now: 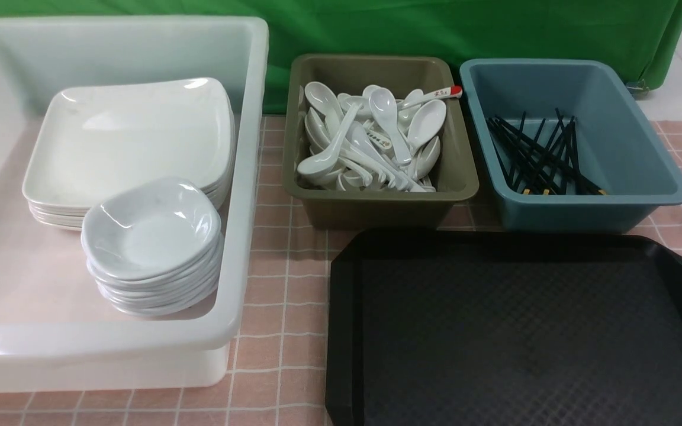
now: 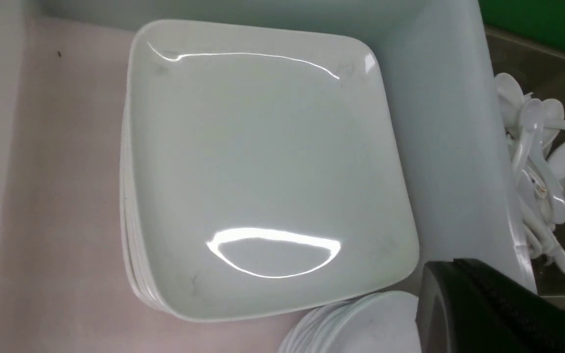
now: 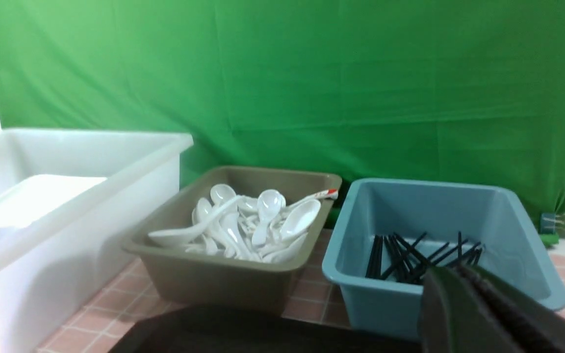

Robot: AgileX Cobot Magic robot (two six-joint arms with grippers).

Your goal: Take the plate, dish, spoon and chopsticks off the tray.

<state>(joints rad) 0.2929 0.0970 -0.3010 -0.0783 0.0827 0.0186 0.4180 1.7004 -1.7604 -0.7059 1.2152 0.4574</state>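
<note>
The black tray (image 1: 524, 331) lies at the front right with nothing on it. A stack of large white square plates (image 1: 134, 136) sits in the white tub, and the left wrist view looks down on the top plate (image 2: 263, 166). A stack of small white dishes (image 1: 151, 228) stands in front of the plates. White spoons (image 1: 370, 136) fill the olive tub. Black chopsticks (image 1: 542, 157) lie in the blue tub. Only a bit of my left gripper shows in the front view. My left gripper (image 2: 464, 274) is shut and empty above the white tub. My right gripper (image 3: 454, 279) is shut and empty above the tray.
The big white tub (image 1: 246, 177) takes up the left. The olive tub (image 1: 376, 204) and the blue tub (image 1: 584, 207) stand side by side behind the tray. A red-tipped spoon (image 1: 436, 94) rests on the spoon pile. A green cloth hangs behind.
</note>
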